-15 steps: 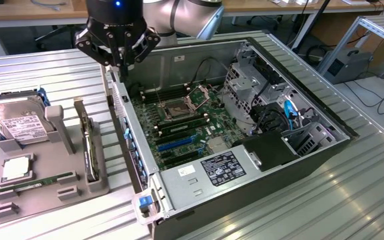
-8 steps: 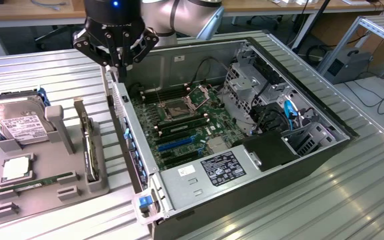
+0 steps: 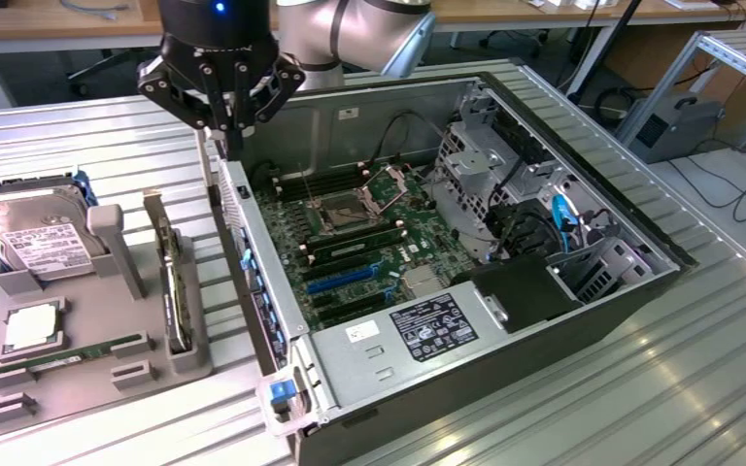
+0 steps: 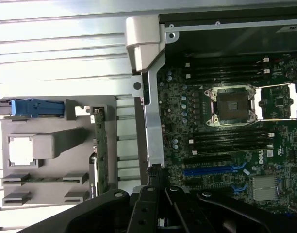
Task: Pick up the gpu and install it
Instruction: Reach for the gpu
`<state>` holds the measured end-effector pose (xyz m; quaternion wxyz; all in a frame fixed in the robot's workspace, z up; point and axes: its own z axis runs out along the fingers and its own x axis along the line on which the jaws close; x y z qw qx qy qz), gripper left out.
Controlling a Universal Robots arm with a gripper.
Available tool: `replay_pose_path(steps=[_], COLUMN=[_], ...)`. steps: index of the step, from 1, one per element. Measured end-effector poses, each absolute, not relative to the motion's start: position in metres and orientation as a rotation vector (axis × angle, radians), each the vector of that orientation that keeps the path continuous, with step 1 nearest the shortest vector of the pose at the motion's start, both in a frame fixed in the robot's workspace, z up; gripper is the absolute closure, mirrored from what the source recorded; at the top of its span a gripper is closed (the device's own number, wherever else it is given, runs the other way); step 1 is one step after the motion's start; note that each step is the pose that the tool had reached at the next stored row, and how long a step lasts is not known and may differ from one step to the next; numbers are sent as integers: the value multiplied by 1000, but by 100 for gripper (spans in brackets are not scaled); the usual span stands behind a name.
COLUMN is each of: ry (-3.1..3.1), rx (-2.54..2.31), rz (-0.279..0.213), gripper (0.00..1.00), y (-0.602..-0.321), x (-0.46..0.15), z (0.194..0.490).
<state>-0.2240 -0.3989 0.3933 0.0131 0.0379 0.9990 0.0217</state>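
The gpu point(image 3: 171, 282) stands on edge in a slot of the grey holder point(image 3: 88, 383) on the exterior view's left; its silver bracket faces the back. The wrist view looks down on the gpu point(image 4: 101, 148) edge-on, in the grey holder point(image 4: 56, 121). My black gripper point(image 3: 230, 136) hangs high above the gap between the holder and the open computer case point(image 3: 516, 379), over the case's rear wall. Its fingers are shut with nothing between them. The gripper point(image 4: 158, 206) body reaches into the wrist view.
A hard drive point(image 3: 36, 238), a processor chip point(image 3: 32, 325) and a green memory stick point(image 3: 69, 354) also sit in the holder. Inside the case the motherboard shows an open CPU socket point(image 3: 347, 207) and blue expansion slots point(image 3: 341, 280), with a drive cage point(image 3: 490, 175) and cables.
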Motion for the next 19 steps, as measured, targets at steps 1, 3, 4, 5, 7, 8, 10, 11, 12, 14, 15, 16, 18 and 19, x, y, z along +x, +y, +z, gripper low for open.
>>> replay_pose_path(steps=[1, 3, 4, 5, 7, 8, 10, 11, 12, 14, 15, 16, 18, 19], ry=[3113, 3112, 3112, 3112, 3112, 3112, 3113, 3112, 3113, 3112, 3112, 3112, 3113, 3113], rx=[118, 118, 118, 118, 118, 118, 118, 118, 118, 118, 118, 118, 118, 118], rz=[68, 68, 68, 68, 68, 68, 68, 68, 68, 68, 68, 68, 68, 68], gripper=[89, 89, 89, 89, 89, 89, 89, 89, 89, 89, 89, 89, 89, 89], y=[-399, -399, -399, -399, -399, -399, -399, -399, -399, -399, -399, -399, -399, -399], x=[-224, -225, -225, -226, -226, -227, -227, -228, -228, -228, -229, -229, -230, -230], z=[393, 393, 393, 393, 393, 393, 393, 393, 393, 393, 393, 393, 393, 393])
